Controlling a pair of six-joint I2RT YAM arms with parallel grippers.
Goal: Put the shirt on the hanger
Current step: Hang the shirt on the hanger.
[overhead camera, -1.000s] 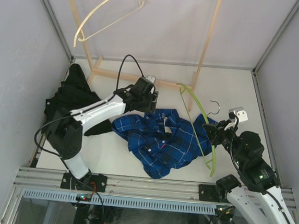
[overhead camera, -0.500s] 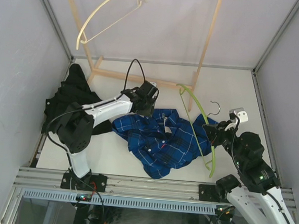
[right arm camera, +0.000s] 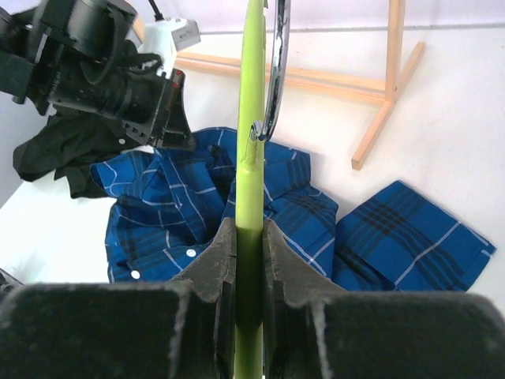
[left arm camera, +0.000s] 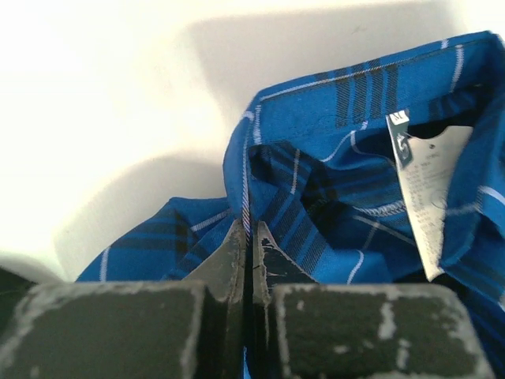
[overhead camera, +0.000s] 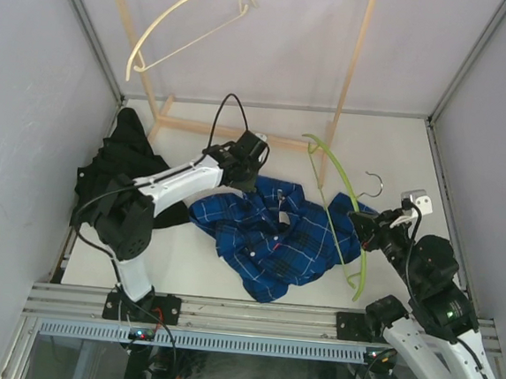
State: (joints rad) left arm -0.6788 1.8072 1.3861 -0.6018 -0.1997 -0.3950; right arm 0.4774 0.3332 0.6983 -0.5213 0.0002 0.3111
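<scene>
Blue shirt (overhead camera: 266, 239) is pinched at the collar by the left gripper (left arm camera: 251, 234), likely exposing the neck for the hanger (right arm camera: 251, 95) clamped in the right gripper (right arm camera: 249, 230).

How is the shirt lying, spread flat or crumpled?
Crumpled: the shirt lies in a rumpled heap on the table, folds overlapping, its collar edge pinched by the left gripper.

A robotics lab enclosure: bare white walls (overhead camera: 292, 51), aluminium frame rail (overhead camera: 251, 316), small wooden rack (overhead camera: 350, 74).
</scene>
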